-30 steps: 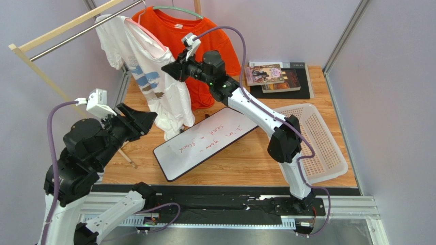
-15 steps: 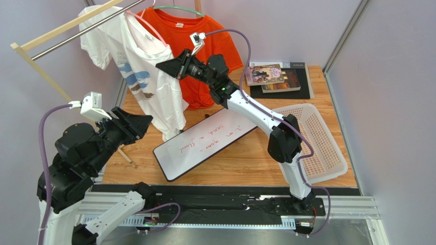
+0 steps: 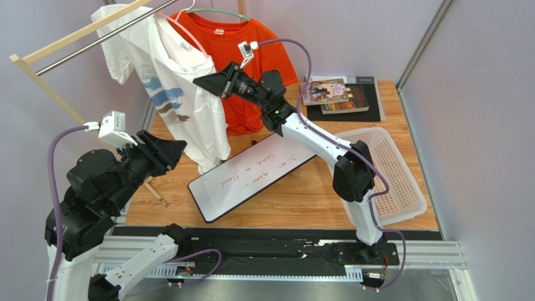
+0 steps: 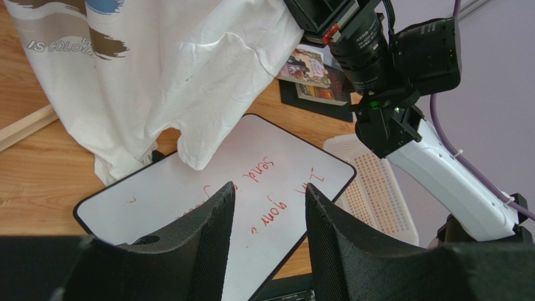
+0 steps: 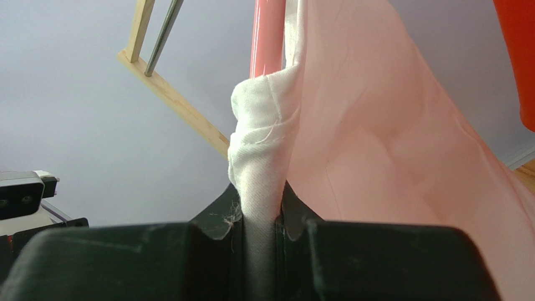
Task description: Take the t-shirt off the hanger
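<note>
A white t-shirt (image 3: 182, 94) with blue and brown print hangs on a pink hanger (image 3: 188, 34) from the metal rail. My right gripper (image 3: 202, 81) is shut on a bunched fold of the shirt's shoulder fabric (image 5: 260, 144), right beside the pink hanger's arm (image 5: 267, 37). My left gripper (image 3: 182, 147) stands open and empty, low and to the left of the shirt's hem. In the left wrist view its gripper (image 4: 270, 194) is apart from the shirt (image 4: 176, 69), above the whiteboard.
An orange t-shirt (image 3: 242, 56) on a green hanger (image 3: 216, 10) hangs just behind. A whiteboard (image 3: 251, 175) with red writing lies under the shirts. A white basket (image 3: 392, 175) sits at right, books (image 3: 342, 94) at the back. The wooden rack frame (image 3: 63, 37) stands left.
The right gripper, still clamped on the white fabric, has risen a little and turned, swinging the shirt leftward on the rail. The left arm barely moved, its jaws a little narrower.
</note>
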`<control>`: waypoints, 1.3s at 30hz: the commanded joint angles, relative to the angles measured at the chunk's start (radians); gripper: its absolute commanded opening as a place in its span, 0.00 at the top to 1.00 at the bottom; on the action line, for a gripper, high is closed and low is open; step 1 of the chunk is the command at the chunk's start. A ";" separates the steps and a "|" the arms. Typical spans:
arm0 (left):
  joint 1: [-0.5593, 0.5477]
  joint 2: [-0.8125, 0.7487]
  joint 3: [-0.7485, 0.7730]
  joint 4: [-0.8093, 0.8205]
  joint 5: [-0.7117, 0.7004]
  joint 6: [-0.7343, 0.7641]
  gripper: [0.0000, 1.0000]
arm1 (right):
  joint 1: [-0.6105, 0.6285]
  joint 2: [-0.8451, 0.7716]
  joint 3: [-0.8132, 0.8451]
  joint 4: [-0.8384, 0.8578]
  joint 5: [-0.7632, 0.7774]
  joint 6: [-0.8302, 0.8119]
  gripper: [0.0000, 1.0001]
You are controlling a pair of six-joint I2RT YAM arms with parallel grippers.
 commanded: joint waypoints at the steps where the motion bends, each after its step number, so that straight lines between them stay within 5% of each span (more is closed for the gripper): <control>1: 0.003 0.008 0.014 0.010 0.019 0.028 0.50 | -0.003 -0.104 0.000 0.157 -0.010 0.019 1.00; 17: 0.003 0.031 0.007 0.060 0.036 0.025 0.51 | -0.023 -0.208 -0.185 0.217 -0.058 -0.001 1.00; 23: 0.003 0.100 0.036 0.102 0.001 0.047 0.47 | -0.026 -0.257 -0.273 0.106 -0.107 -0.156 1.00; 30: 0.013 0.418 0.347 -0.057 -0.030 -0.059 0.43 | -0.028 -0.283 -0.293 -0.065 -0.133 -0.424 1.00; 39: 0.308 0.466 0.179 0.183 0.373 -0.378 0.49 | -0.026 -0.318 -0.323 -0.220 -0.139 -0.639 1.00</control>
